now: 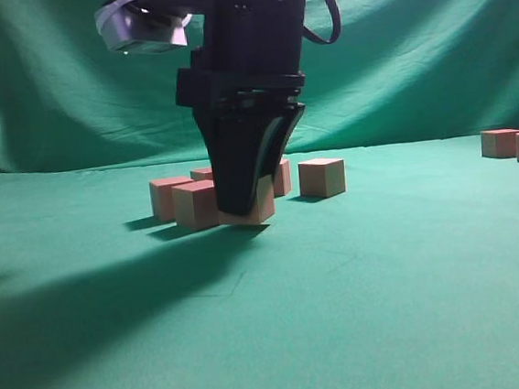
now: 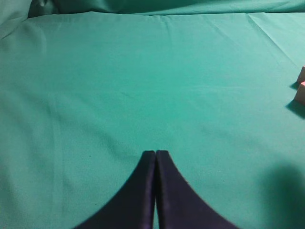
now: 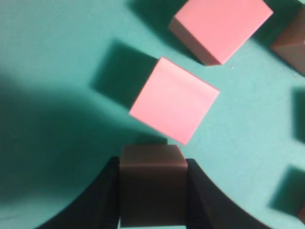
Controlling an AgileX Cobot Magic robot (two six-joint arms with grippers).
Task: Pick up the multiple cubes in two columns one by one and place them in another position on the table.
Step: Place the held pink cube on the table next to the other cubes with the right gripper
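Light: dim, uneven | Shadows: long, fell left-forward across table (image 1: 418,308) | Focus: right wrist view soft; held cube (image 3: 152,186) dark, blurred | Glare: lit cubes (image 3: 174,100) washed pink

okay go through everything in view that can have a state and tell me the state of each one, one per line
Right gripper: shut on a cube, low over the table.
Held cube: clamped between the jaws, at or just above the cloth; contact cannot be told.
Left gripper: shut, empty, over bare cloth.
Middle cubes: loose, resting on the table, upright.
Far-right cubes: resting on the table, apart from the middle group.
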